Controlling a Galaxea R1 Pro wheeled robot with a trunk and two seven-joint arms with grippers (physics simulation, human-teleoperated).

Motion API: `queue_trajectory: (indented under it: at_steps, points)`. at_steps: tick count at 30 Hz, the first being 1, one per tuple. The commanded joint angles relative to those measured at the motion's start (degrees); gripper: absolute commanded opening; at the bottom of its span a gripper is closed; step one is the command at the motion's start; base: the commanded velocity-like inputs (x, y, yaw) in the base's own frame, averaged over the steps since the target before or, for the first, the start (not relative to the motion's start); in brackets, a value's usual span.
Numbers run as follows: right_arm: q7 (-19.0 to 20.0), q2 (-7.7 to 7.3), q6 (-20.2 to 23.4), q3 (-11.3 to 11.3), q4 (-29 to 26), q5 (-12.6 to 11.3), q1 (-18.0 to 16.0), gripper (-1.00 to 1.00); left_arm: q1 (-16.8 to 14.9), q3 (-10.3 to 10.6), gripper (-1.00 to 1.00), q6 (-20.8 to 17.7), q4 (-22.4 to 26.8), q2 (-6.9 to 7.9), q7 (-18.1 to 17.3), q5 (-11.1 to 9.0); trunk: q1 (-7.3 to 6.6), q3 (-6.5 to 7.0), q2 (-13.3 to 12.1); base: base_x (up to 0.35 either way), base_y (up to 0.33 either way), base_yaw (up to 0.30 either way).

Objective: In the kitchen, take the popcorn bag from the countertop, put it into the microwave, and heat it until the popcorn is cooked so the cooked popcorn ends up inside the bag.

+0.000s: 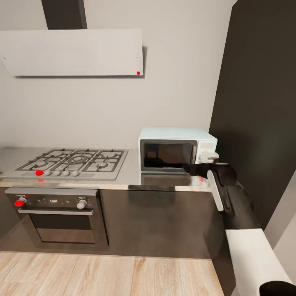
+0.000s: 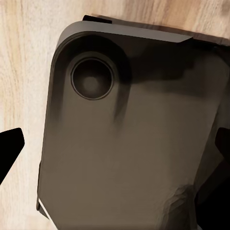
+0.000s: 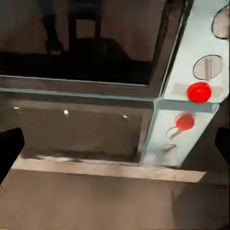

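The pale mint-blue microwave stands on the grey glossy countertop with its dark glass door shut. My right gripper hovers at the microwave's lower front right corner, just above the counter edge. In the right wrist view the microwave shows its door, a knob and a red dot; the gripper is open, its dark fingertips far apart with nothing between them. My left gripper is open over my own dark base. The popcorn bag is out of view.
A gas hob lies on the counter at left, over a built-in black oven. A range hood hangs above it. A tall dark cabinet stands close to the right of the microwave. Wood floor lies below.
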State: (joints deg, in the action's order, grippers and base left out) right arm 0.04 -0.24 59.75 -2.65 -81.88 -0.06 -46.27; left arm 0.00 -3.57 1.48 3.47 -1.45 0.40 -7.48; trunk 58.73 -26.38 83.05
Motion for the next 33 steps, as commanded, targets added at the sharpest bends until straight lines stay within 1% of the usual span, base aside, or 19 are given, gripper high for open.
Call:
queue_trajectory:
  at_steps: [1, 3, 5, 7, 8, 9, 11, 12, 14, 15, 16, 17, 18, 20, 21, 22, 25, 31, 33]
  points:
    - [0.0, -0.04, 0.2, 0.0, 0.0, 0.0, -1.5, 1.0, 0.0, -0.3, 1.0, 0.1, 0.0, -0.02, 0.0, -0.3, 0.0, -0.06, 0.0, 0.0, 0.0, 0.0]
    - [-0.3, -0.03, 0.2, 0.0, -0.1, 0.2, -3.8, 1.0, 0.0, -0.4, 1.0, 0.1, 0.0, -0.03, 0.0, -0.3, 0.0, -0.06, 0.0, 0.0, 0.0, 0.0]
    - [-1.2, 0.03, 0.2, 0.2, -0.1, 0.3, -4.5, 1.0, 0.0, -0.3, 1.0, 0.1, 0.0, -0.04, 0.0, -0.3, 0.0, -0.06, 0.0, 0.0, 0.0, 0.0]
    - [-2.0, 0.12, 0.0, 2.2, 0.4, 0.2, -4.7, 1.0, 0.0, -0.4, 1.0, 0.1, 0.0, -0.05, 0.0, -0.3, 0.0, -0.06, 0.0, 0.0, 0.0, 0.0]
    - [-2.0, 0.38, -4.0, 3.1, 0.6, 0.0, -4.7, 1.0, 0.0, -0.4, 1.0, 0.1, 0.0, -0.05, 0.0, -0.3, 0.0, -0.06, 0.0, 0.0, 0.0, 0.0]
    - [-2.1, 1.21, -7.6, 3.5, 1.3, -0.1, -4.8, 1.0, 0.0, -0.4, 1.0, 0.1, 0.0, -0.05, 0.0, -0.3, 0.0, -0.06, 0.0, 0.0, 0.0, 0.0]
    - [-2.2, 2.22, -12.9, 3.8, 2.6, 0.0, -4.7, 1.0, 0.0, -0.4, 1.0, 0.1, 0.0, -0.05, 0.0, -0.3, 0.0, -0.06, 0.0, 0.0, 0.0, 0.0]
    - [-2.2, 2.4, -17.6, 3.9, 3.0, 0.1, -4.7, 1.0, 0.0, -0.4, 1.0, 0.1, 0.0, -0.05, 0.0, -0.3, 0.0, -0.06, 0.0, 0.0, 0.0, 0.0]
    - [-2.2, 2.46, -23.0, 4.0, 3.6, 0.0, -4.1, 1.0, 0.0, -0.4, 1.0, 0.1, 0.0, -0.05, 0.0, -0.3, 0.0, -0.06, 0.0, 0.0, 0.0, 0.0]
    - [-2.2, 2.48, -25.1, 4.0, 4.2, 0.0, -3.0, 1.0, 0.0, -0.4, 1.0, 0.1, 0.0, -0.05, 0.0, -0.3, 0.0, -0.06, 0.0, 0.0, 0.0, 0.0]
    - [-2.0, 2.5, -27.5, 4.0, 4.8, -0.2, 0.8, 1.0, 0.0, -0.4, 1.0, 0.1, 0.0, -0.05, 0.0, -0.3, 0.0, -0.06, 0.0, 0.0, 0.0, 0.0]
    - [-1.9, 2.4, -28.0, 4.0, 5.0, -0.3, 3.7, 1.0, 0.0, -0.4, 1.0, 0.1, 0.0, -0.05, 0.0, -0.3, 0.0, -0.06, 0.0, 0.0, 0.0, 0.0]
    - [-1.9, 2.32, -28.4, 4.0, 5.2, -0.4, 5.0, 1.0, 0.0, -0.4, 1.0, 0.1, 0.0, -0.05, 0.0, -0.3, 0.0, -0.06, 0.0, 0.0, 0.0, 0.0]
    - [-1.7, 2.1, -30.9, 4.0, 7.4, -0.3, 7.0, 1.0, 0.0, -0.4, 1.0, 0.1, 0.0, -0.05, 0.0, -0.3, 0.0, -0.06, 0.0, 0.0, 0.0, 0.0]
    - [-1.7, 2.06, -32.1, 4.0, 8.5, -0.2, 7.2, 1.0, 0.0, -0.4, 1.0, 0.1, 0.0, -0.05, 0.0, -0.3, 0.0, -0.06, 0.0, 0.0, 0.0, 0.0]
    - [-1.7, 1.97, -34.4, 4.0, 10.7, 0.0, 7.6, 1.0, 0.0, -0.4, 1.0, 0.1, 0.0, -0.05, 0.0, -0.3, 0.0, -0.06, 0.0, 0.0, 0.0, 0.0]
    - [-1.6, 1.92, -36.6, 4.0, 12.4, 0.1, 7.7, 1.0, 0.0, -0.4, 1.0, 0.1, 0.0, -0.05, 0.0, -0.3, 0.0, -0.06, 0.0, 0.0, 0.0, 0.0]
    - [-2.1, 1.83, -37.0, 4.2, 12.8, 0.1, 7.8, 1.0, 0.0, -0.3, 1.0, 0.1, 0.0, -0.05, 0.0, -0.3, 0.0, -0.06, 0.0, 0.0, 0.0, 0.0]
    - [-2.4, 1.82, -36.9, 5.0, 12.9, 0.2, 7.8, 1.0, 0.0, -0.3, 1.0, 0.1, 0.0, -0.05, 0.0, -0.3, 0.0, -0.06, 0.0, 0.0, 0.0, 0.0]
